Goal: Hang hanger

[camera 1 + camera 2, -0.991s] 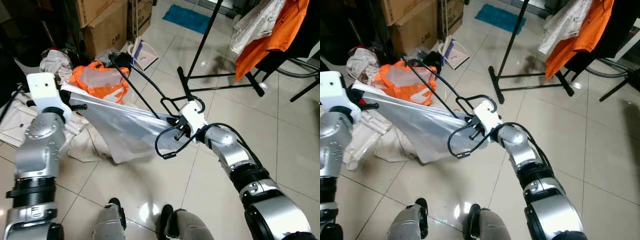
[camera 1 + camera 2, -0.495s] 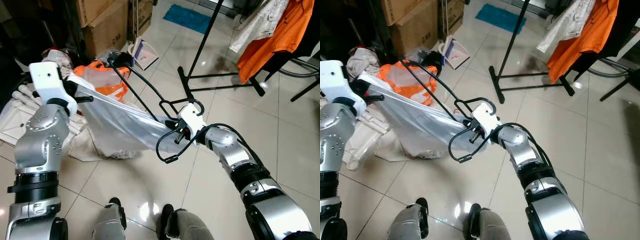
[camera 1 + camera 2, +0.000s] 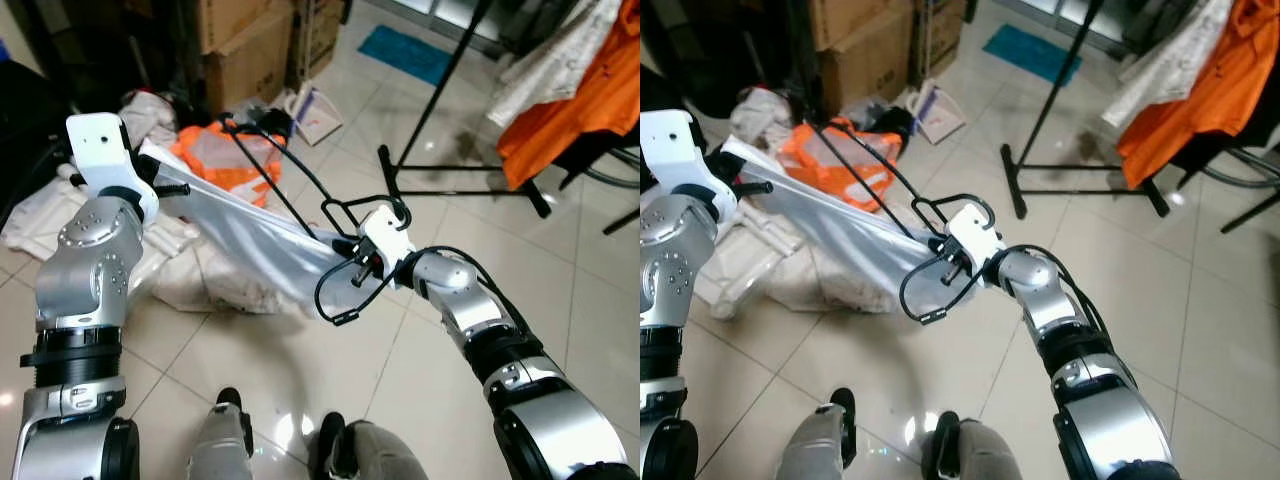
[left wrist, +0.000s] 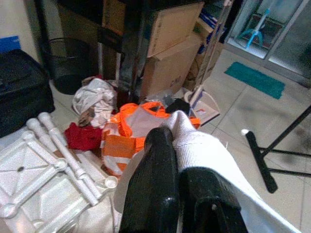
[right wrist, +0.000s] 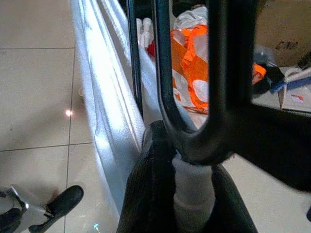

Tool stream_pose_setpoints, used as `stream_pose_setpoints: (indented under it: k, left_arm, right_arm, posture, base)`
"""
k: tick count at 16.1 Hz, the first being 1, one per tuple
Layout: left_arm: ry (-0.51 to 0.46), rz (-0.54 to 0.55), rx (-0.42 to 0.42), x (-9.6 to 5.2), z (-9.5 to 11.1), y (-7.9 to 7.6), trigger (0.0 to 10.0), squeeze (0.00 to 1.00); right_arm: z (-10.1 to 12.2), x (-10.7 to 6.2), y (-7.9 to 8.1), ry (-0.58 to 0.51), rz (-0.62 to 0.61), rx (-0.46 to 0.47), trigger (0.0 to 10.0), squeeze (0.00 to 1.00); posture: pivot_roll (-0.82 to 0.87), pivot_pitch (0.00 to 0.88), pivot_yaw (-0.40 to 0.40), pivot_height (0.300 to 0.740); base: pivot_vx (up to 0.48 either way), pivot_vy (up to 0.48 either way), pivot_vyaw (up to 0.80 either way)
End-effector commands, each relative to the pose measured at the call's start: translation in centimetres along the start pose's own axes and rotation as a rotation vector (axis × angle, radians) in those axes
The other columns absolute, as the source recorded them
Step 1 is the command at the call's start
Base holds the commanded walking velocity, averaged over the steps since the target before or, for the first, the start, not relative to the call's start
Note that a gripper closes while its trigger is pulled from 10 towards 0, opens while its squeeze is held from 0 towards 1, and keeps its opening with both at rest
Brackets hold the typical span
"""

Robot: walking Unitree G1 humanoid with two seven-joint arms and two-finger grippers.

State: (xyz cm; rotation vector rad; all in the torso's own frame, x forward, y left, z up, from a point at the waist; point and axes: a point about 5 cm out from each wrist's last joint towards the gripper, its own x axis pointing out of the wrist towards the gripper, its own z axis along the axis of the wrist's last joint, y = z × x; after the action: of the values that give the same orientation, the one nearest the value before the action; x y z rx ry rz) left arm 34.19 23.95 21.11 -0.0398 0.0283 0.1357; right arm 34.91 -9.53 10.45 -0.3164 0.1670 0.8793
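Note:
A white garment (image 3: pixel 255 245) is stretched between my two grippers above the floor. My left gripper (image 4: pixel 177 165) is shut on its upper end, at my left (image 3: pixel 160 188). My right gripper (image 3: pixel 352 265) is shut on the other end, and white cloth (image 5: pixel 192 189) shows between its fingers (image 5: pixel 150 184). A black hanger (image 3: pixel 273 180) lies along the garment, with its curved bar (image 5: pixel 214 97) resting right over the right gripper's fingers. The black clothes rack (image 3: pixel 450 167) stands on the tiles beyond my right arm.
An orange bag (image 3: pixel 225 160) and heaped clothes lie on the floor behind the garment, by cardboard boxes (image 3: pixel 250 50). A white plastic frame (image 4: pixel 39 165) lies at the left. Orange and white garments (image 3: pixel 590 90) hang at the upper right. My feet (image 3: pixel 230 405) show below.
The garment is still stretched between the grippers. My left arm has lifted its end. The whole view has shifted a little.

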Motion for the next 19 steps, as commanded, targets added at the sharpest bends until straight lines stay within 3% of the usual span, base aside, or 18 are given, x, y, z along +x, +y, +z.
stream_pose_setpoints:
  k: [1,5,9,11,14,19]
  left_arm:
    - [-0.011,0.02,0.017,0.1,0.6,0.3,10.0,0.0]
    - [-0.032,0.041,-0.001,0.6,2.3,0.8,10.0,0.0]
    - [-0.045,0.061,-0.036,1.1,2.8,1.3,10.0,0.0]
    - [-0.06,0.028,-0.028,1.4,3.4,0.1,10.0,0.0]
    - [-0.068,0.027,-0.022,1.6,3.6,-0.1,10.0,0.0]
    - [-0.145,-0.027,-0.024,1.8,6.1,-2.1,10.0,0.0]
  right_arm:
    - [-0.3,-0.7,-0.4,0.013,0.001,-0.014,0.0,0.0]
    - [-0.8,-0.6,0.5,0.028,0.034,-0.052,0.0,0.0]
    - [-0.7,-0.7,0.9,0.022,0.076,-0.091,0.0,0.0]
    - [-0.9,-1.2,1.3,0.031,0.134,-0.149,0.0,0.0]
    - [-1.0,-1.3,1.6,0.033,0.167,-0.171,0.0,0.0]
    - [-1.9,-1.5,1.6,0.158,0.203,-0.38,0.0,0.0]
  posture:
    - [0.03,0.226,-0.171,0.74]
    - [0.03,0.222,-0.166,0.74]
    - [0.02,0.221,-0.166,0.74]
    - [0.01,0.228,-0.17,0.74]
    - [0.01,0.228,-0.17,0.74]
    - [0.01,0.228,-0.171,0.74]
  base:
    - [0.0,0.0,0.0]
    - [0.0,0.0,0.0]
    - [0.0,0.0,0.0]
    - [0.0,0.0,0.0]
    - [0.0,0.0,0.0]
    - [0.0,0.0,0.0]
